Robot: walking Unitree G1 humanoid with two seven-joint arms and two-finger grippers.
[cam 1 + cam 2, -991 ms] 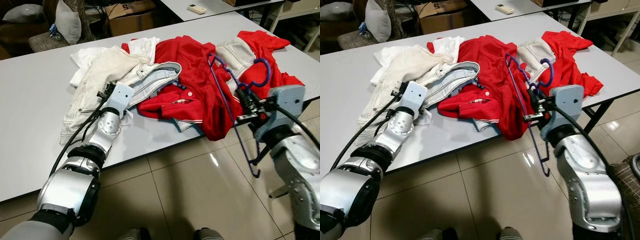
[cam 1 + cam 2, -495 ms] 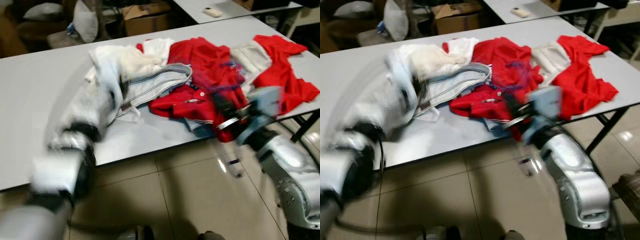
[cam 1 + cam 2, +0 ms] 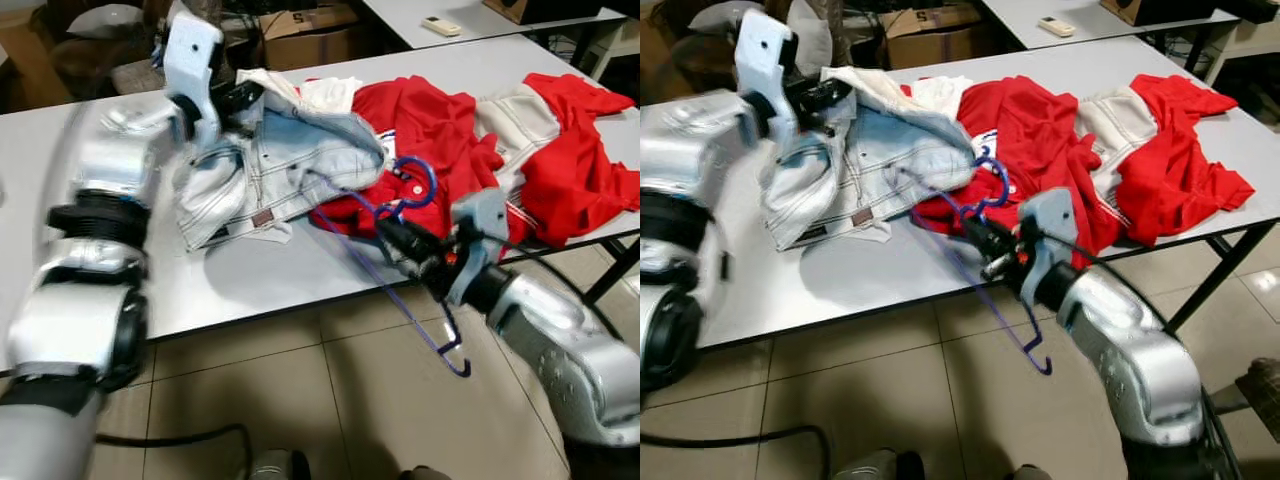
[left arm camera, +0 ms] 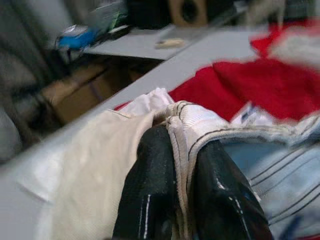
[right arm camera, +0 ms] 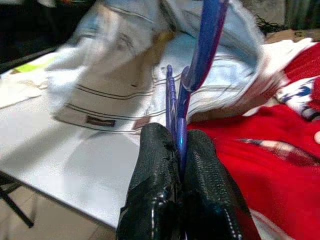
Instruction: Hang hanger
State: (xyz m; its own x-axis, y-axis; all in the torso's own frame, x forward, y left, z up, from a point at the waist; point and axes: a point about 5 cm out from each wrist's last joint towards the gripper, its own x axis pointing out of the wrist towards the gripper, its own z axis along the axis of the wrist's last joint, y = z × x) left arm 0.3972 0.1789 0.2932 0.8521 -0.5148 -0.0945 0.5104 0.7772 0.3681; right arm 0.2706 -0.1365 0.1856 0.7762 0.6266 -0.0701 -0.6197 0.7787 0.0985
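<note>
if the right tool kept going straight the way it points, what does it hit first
Probably the light denim garment the left tool holds up; the right tool, shut on the blue hanger, points at it. Depth is unclear.

Jeans (image 3: 270,165) left, shirt (image 3: 440,130) right — both on the table (image 3: 250,280).

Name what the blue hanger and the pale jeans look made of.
Blue hanger: looks like thin wire with a glossy blue coating, judging by its narrow, shiny rod. It could also be plastic. Pale jeans: light washed denim, matte, with dark contrast stitching and a small waistband patch.
</note>
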